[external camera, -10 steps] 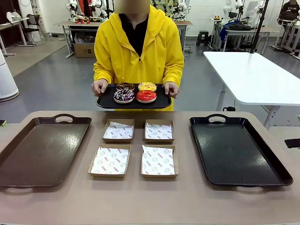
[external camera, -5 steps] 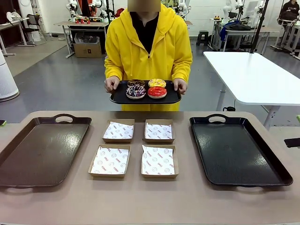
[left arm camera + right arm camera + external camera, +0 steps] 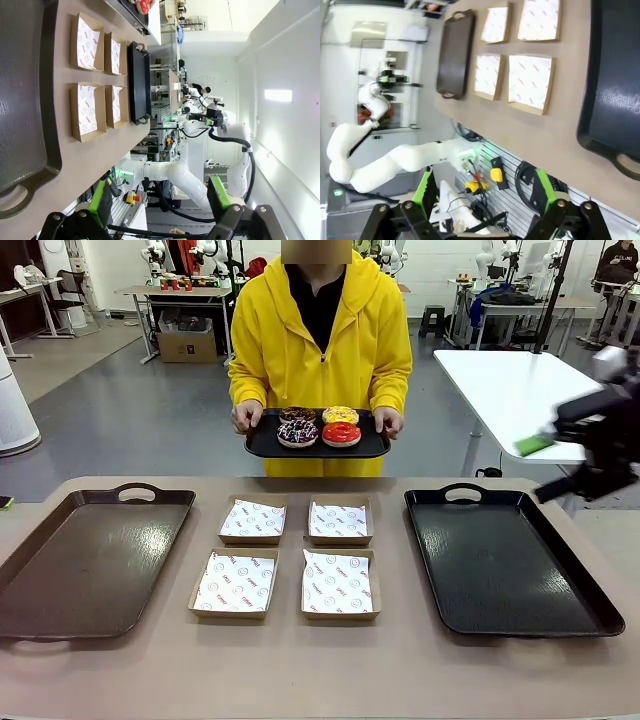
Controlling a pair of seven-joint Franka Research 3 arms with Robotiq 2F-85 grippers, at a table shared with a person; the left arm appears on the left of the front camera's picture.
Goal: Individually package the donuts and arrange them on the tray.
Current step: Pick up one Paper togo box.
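Note:
Across the table a person in a yellow hoodie holds a small black serving tray [image 3: 262, 446] with both hands. On it lie the donuts: red [image 3: 341, 434], yellow with sprinkles [image 3: 340, 415], dark with drizzle [image 3: 297, 432] and brown with sprinkles. The red donut [image 3: 144, 6] also peeks in at the top of the left wrist view. My right gripper [image 3: 548, 466] hangs blurred above the table's right edge, open, with nothing between its jaws [image 3: 484, 192]. My left gripper [image 3: 160, 200] is open and holds nothing, well off the table's left end.
Four paper-lined cardboard boxes [image 3: 285, 553] stand in a two-by-two block at the table's middle. A large brown tray [image 3: 40, 595] lies at the left and a large black tray [image 3: 505, 560] at the right. A white table [image 3: 520, 390] stands behind on the right.
The person has stepped to the right and raised the serving tray a little. My right arm has swung into the front view from the right edge. The boxes and large trays have not moved.

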